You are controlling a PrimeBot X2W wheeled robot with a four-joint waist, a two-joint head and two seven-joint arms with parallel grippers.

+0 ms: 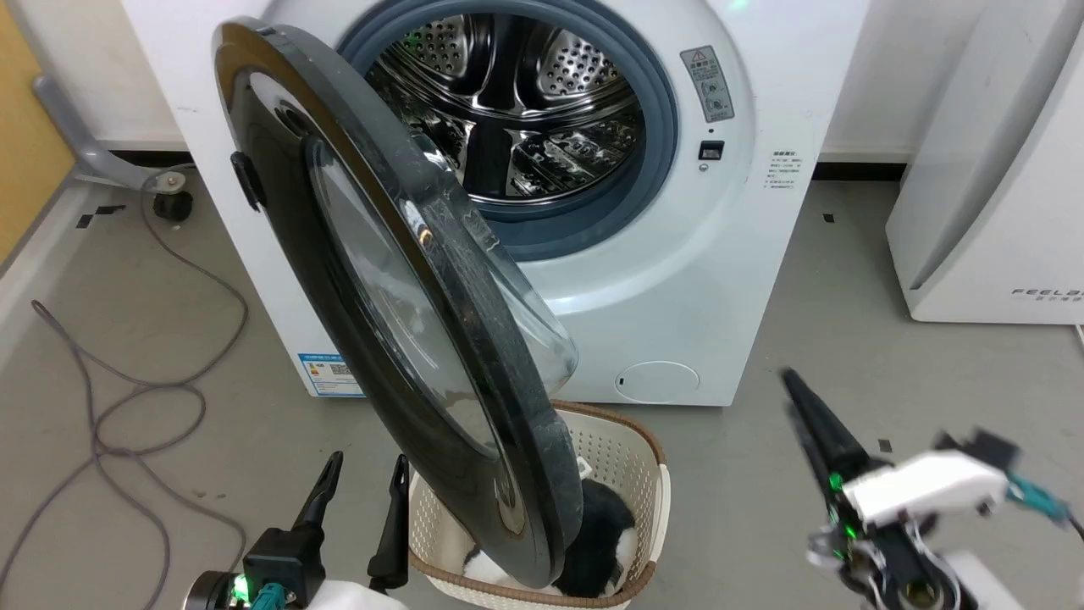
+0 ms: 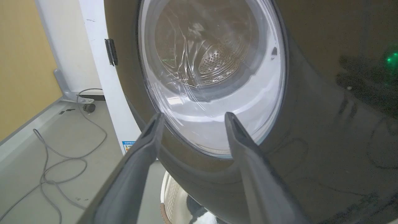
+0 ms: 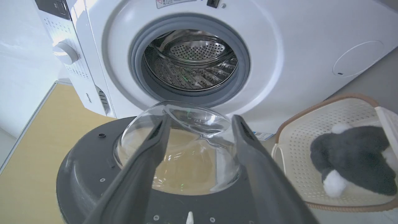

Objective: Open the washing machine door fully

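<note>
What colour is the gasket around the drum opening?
The gasket is grey, clearest in the right wrist view.

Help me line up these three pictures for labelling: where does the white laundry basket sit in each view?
Head view: the basket is at bottom centre, partly behind the lower edge of the washing machine door.
Left wrist view: a sliver of it at the bottom edge, below the door.
Right wrist view: on the right side, holding a dark plush toy.
Shared landmark: the steel drum, seen through the door's glass in the left wrist view.
</note>
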